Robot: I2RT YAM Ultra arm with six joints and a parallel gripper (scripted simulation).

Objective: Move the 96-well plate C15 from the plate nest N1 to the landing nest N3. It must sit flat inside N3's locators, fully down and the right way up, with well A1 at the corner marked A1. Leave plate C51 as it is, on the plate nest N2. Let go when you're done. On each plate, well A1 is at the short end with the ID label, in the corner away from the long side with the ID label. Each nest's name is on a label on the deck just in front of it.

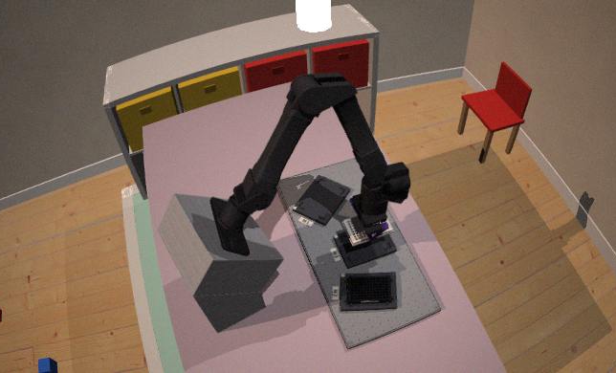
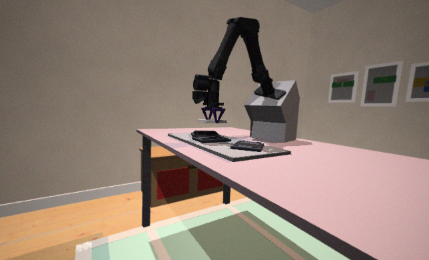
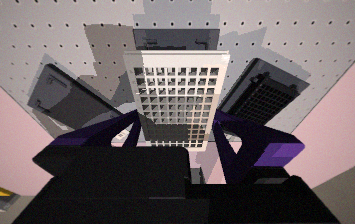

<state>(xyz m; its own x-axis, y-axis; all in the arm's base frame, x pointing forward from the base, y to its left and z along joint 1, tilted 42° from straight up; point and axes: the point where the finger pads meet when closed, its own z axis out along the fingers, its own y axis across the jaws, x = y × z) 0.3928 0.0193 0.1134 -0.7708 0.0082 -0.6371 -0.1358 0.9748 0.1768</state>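
No legible text anywhere. Small white label tags (image 1: 305, 221) on the grey perforated deck plate (image 1: 407, 306) are too blurred to read; same for the framed wall posters (image 2: 382, 83).

Three nests in a row on the deck plate (image 1: 409, 306) atop the desk (image 1: 207, 143): N3 (image 1: 322, 193) farthest back, N1 (image 1: 366, 249) middle, N2 (image 1: 368, 292) nearest, carrying plate C51 (image 1: 366, 288). Plate C15 (image 1: 360, 231) up above N1. Arm pedestal (image 1: 202, 249) off left.
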